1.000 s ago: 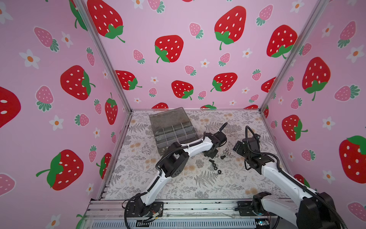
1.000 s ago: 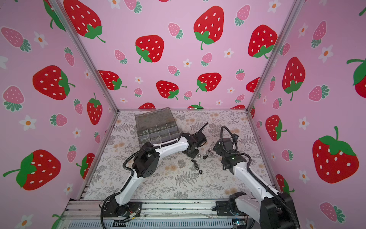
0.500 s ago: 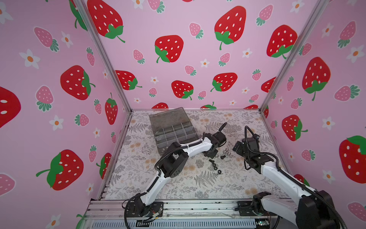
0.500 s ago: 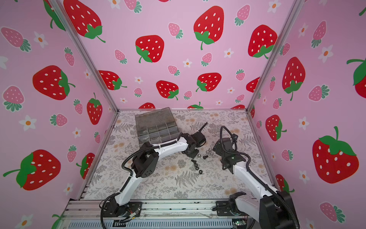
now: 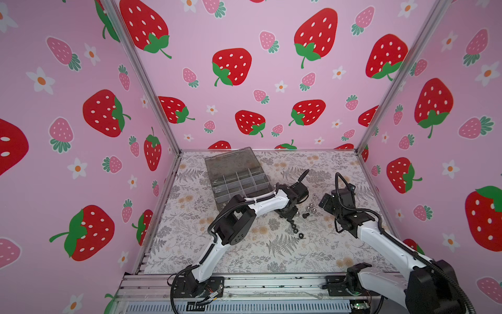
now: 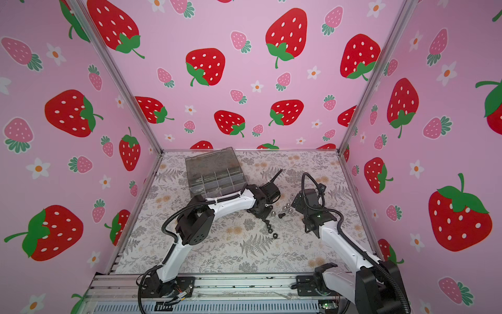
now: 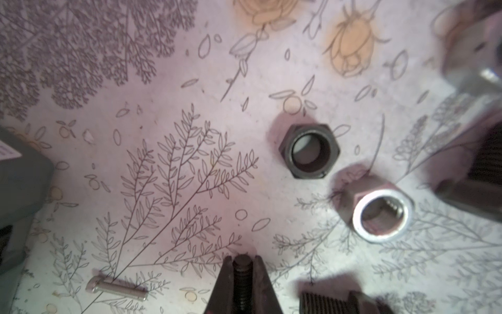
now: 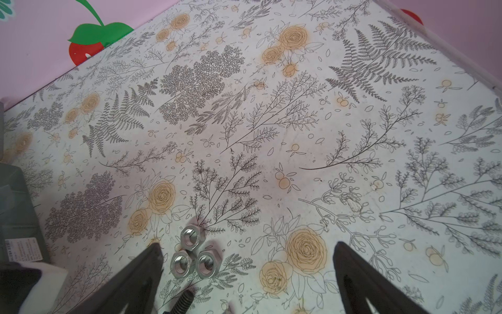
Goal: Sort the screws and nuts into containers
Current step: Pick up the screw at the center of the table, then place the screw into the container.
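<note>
In the left wrist view my left gripper (image 7: pixel 242 262) is shut on a black screw (image 7: pixel 242 277), its threaded shaft standing between the fingers just above the mat. A black hex nut (image 7: pixel 309 151), a silver nut (image 7: pixel 382 214), a thin silver screw (image 7: pixel 116 288) and another black screw (image 7: pixel 326 301) lie around it. My right gripper (image 8: pixel 247 250) stands open well above the mat, with three silver nuts (image 8: pixel 190 239) and a black screw (image 8: pixel 182 300) by one finger. The smoky-grey box of containers (image 5: pixel 239 179) sits open at the back left, behind my left gripper (image 5: pixel 288 213).
Black nuts (image 5: pixel 294 228) lie in a loose line on the floral mat in front of the left gripper. The right gripper (image 5: pixel 324 202) hovers to the right of the silver nuts (image 5: pixel 311 208). Pink strawberry walls close in the back and both sides.
</note>
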`<state>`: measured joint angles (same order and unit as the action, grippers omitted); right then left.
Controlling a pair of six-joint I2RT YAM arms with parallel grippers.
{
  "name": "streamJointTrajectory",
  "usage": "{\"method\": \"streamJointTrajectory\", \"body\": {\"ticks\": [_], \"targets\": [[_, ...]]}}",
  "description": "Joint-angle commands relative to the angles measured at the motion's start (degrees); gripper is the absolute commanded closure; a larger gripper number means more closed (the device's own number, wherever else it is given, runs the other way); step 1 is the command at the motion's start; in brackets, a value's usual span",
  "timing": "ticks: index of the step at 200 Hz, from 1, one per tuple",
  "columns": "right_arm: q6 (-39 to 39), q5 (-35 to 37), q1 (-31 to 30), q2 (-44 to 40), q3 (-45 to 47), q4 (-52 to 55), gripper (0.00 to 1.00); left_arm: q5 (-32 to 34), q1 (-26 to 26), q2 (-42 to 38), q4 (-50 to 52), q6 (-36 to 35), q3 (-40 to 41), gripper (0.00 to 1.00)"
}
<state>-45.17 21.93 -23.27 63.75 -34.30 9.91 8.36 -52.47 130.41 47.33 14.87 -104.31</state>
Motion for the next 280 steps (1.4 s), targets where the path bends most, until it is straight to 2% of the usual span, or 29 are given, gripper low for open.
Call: {"method": "streamJointTrajectory", "body": {"ticks": [1, 150, 280], "targets": [[-0.79, 0.18, -0.34, 0.28, 0.09, -0.65, 0.00, 0.48, -0.38, -2.04, 3.29, 0.69, 1.12, 1.00], [-0.62, 0.28, -0.37, 0.47, 0.21, -0.38, 0.00, 4.43, 1.49, -10.90, 2.32, 0.37, 3.94, 1.00], [-0.35, 0.22, -0.31, 0.41, 0.20, -0.15, 0.00, 8.91, 11.54, -17.92, -0.08, -3.01, 5.74, 1.00]]}}
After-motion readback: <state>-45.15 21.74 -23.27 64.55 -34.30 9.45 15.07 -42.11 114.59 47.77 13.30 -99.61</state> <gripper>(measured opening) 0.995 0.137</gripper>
